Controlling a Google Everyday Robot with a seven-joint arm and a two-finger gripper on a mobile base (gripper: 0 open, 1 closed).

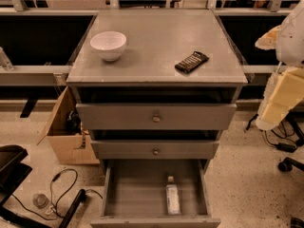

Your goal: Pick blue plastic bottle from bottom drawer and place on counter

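Blue plastic bottle [172,198] is lying flat in the open bottom drawer [133,194], down and to the left of the gripper [278,103] as you are viewing it, and well apart from it. The counter [156,32] is sitting to the gripper's left, and it is carrying a white bowl [109,44] on its far side and a dark flat object [191,61] on the side nearer the gripper. The bottom drawer is standing out toward you under two shallower knobbed drawers. The gripper is hanging beside the cabinet's right flank, well above the counter top, on a pale arm reaching in from the right edge; you cannot tell whether it is apart or together. The bottle's long axis is running front to back, with its white cap pointing to the drawer's rear. By my judgement you are needing to travel down and left, then close across its narrow width.
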